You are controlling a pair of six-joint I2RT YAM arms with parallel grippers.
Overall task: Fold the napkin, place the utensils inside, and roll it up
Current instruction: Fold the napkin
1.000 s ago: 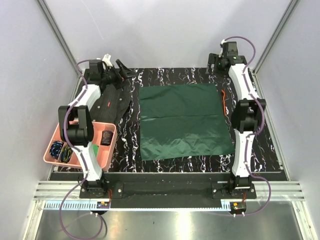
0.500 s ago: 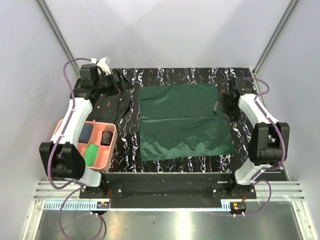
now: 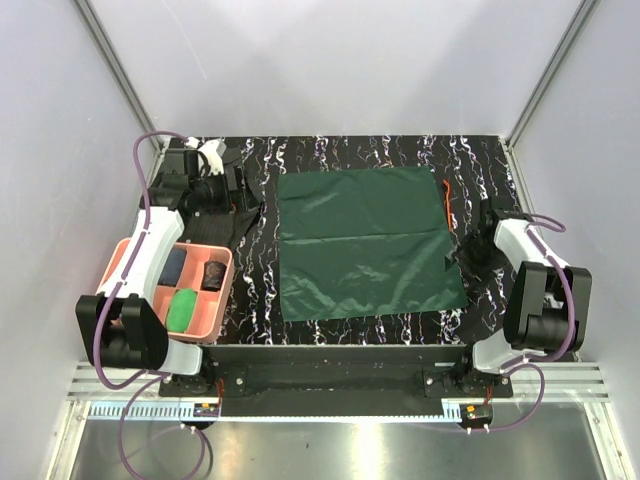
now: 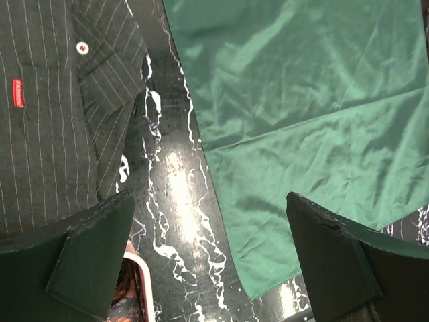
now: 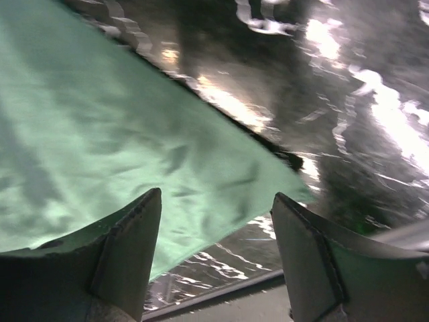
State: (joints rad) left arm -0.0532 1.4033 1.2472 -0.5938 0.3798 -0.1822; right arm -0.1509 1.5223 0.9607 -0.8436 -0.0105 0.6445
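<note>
Napkin [image 3: 365,243] lies open and flat, not yet folded, across the middle of the worktop [image 3: 380,150]. The orange-red fork [image 3: 446,196] lies just beside its right edge toward the far right corner, clear of both arms, probably left there until a fold is made. The right pincer [image 5: 216,194] hangs low over the napkin's near right corner, spread, with the cloth tip under the gap and nothing pinched, which suits taking that corner to begin the fold. The left pincer [image 4: 208,196], spread wide and empty, hovers near the napkin's left edge beside the pinstriped shirt [image 4: 47,134], seemingly ready for that side. A second ago the right arm reached to the worktop's far right corner. It has since swung back to the near corner, and the left arm has drawn leftward, uncovering the middle of the pink tray [image 3: 226,300]. Napkin and fork have not shifted.
</note>
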